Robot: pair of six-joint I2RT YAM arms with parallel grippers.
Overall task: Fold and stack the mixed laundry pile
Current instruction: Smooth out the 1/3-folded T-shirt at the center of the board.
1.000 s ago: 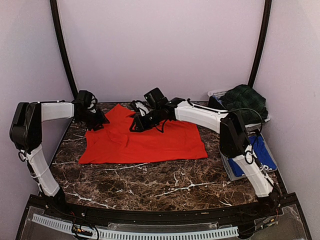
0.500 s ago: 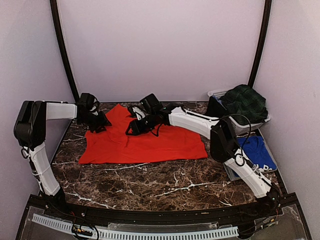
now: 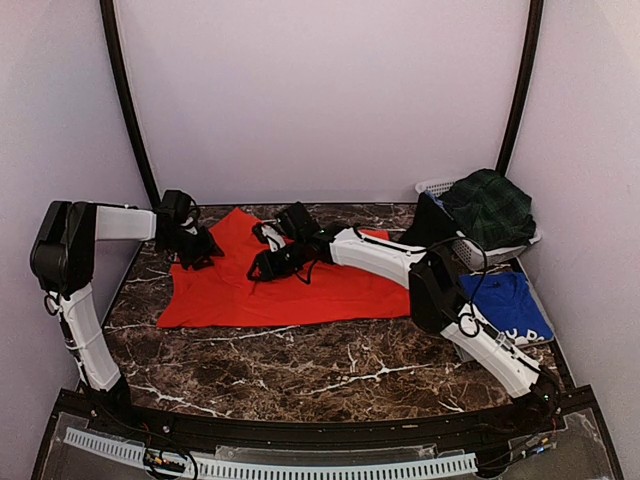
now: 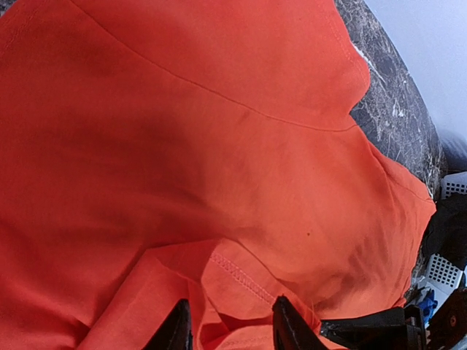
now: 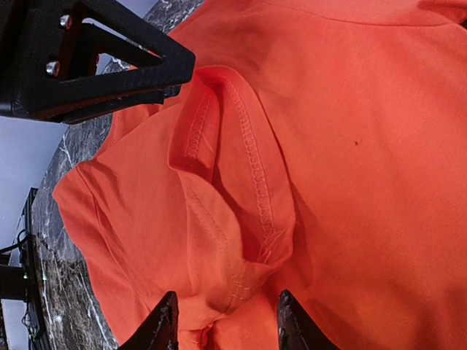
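Note:
The red-orange T-shirt (image 3: 300, 285) lies spread flat on the marble table (image 3: 330, 365). My left gripper (image 3: 200, 247) is low over the shirt's far-left sleeve. In the left wrist view its jaws (image 4: 232, 324) stand apart, with a raised fold of sleeve hem (image 4: 241, 281) between them. My right gripper (image 3: 262, 267) reaches across to the same corner; its jaws (image 5: 228, 321) are also apart, straddling a bunched seam (image 5: 252, 182). The rest of the laundry pile stays at the right: a green tartan skirt (image 3: 490, 205) and a royal blue T-shirt (image 3: 508, 300).
A white slotted basket (image 3: 436, 186) holds the skirt at the back right. The blue T-shirt rests on a grey tray (image 3: 458, 345) by the right edge. The right arm (image 3: 385, 255) stretches across the shirt. Curved black posts (image 3: 125, 100) flank the table.
The right arm has swung left and a little nearer across the shirt, uncovering the blue T-shirt. Its jaws have widened. The left gripper has sunk slightly lower.

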